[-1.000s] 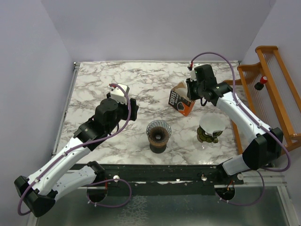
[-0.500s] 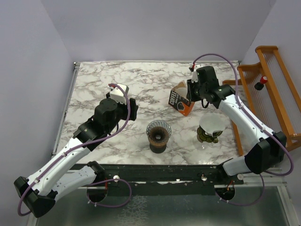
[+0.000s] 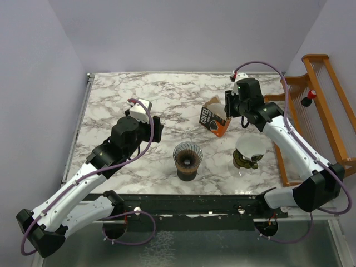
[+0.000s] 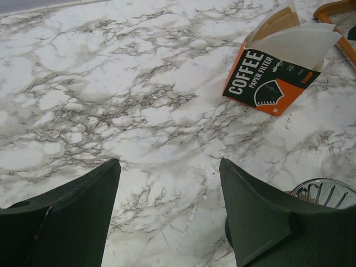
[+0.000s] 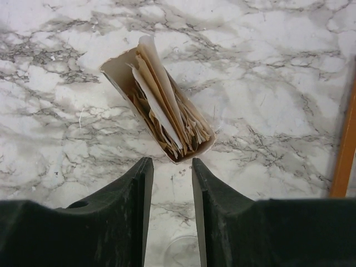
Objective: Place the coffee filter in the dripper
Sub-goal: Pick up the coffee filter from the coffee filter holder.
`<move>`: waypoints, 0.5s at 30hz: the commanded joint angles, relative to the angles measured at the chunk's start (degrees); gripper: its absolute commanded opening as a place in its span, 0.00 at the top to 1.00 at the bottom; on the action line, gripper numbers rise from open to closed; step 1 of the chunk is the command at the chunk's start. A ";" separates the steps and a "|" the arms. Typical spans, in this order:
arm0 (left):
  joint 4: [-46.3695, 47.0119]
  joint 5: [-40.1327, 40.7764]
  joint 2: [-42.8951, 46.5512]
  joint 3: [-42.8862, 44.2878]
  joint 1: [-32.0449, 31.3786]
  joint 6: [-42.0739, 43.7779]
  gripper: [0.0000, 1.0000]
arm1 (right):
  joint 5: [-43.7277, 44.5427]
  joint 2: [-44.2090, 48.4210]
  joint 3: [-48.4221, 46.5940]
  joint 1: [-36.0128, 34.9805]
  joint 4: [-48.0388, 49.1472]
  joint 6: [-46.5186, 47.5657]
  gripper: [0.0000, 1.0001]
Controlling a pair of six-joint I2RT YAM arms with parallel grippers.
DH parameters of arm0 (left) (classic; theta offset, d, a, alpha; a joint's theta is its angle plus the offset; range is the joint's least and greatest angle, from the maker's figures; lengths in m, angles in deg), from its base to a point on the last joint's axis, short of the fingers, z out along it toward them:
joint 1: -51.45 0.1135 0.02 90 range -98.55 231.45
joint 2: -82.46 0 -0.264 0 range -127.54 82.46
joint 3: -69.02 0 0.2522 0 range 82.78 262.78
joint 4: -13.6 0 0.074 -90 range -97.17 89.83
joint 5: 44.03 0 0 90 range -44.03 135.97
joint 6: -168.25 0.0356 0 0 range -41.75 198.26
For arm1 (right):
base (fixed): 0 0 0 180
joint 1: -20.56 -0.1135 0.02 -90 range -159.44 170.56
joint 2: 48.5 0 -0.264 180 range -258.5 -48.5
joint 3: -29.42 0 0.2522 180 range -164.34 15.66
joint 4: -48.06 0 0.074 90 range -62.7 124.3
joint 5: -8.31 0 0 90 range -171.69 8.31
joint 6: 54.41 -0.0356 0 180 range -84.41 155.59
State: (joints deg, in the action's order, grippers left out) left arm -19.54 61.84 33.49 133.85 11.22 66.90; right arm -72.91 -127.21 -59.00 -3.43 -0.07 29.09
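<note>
From above: fetching stage, apparently, with the right gripper poised by the carton mouth on a far-stretched arm; dripper at the carton's 7 o'clock, bare inside. From the left wrist: left gripper spread wide on nothing; coffee filter poking from the carton at 1 o'clock. From the right wrist: narrowly parted, empty, carton at 12 o'clock; next, likely lowering to pinch one sheet.

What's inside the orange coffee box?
Paper filters, brown and white, stand packed inside the carton, tips poking out the open top. Its walls hide their lower ends and the bottom.
</note>
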 commanded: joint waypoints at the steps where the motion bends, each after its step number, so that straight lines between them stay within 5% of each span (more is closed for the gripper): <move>1: 0.22 -1.23 0.98 -0.71 0.30 0.19 0.27 | 2.58 0.50 2.25 0.12 4.42 1.51 0.61; 15: 0.16 -1.29 1.05 -0.88 0.32 0.45 0.26 | -1.53 -2.21 5.12 0.26 9.65 3.02 0.60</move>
State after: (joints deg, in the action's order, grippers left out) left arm -19.56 61.82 33.62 133.54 11.22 66.92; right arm -72.58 -128.61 -54.76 -3.43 6.84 31.19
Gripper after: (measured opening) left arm 0.735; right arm 0.398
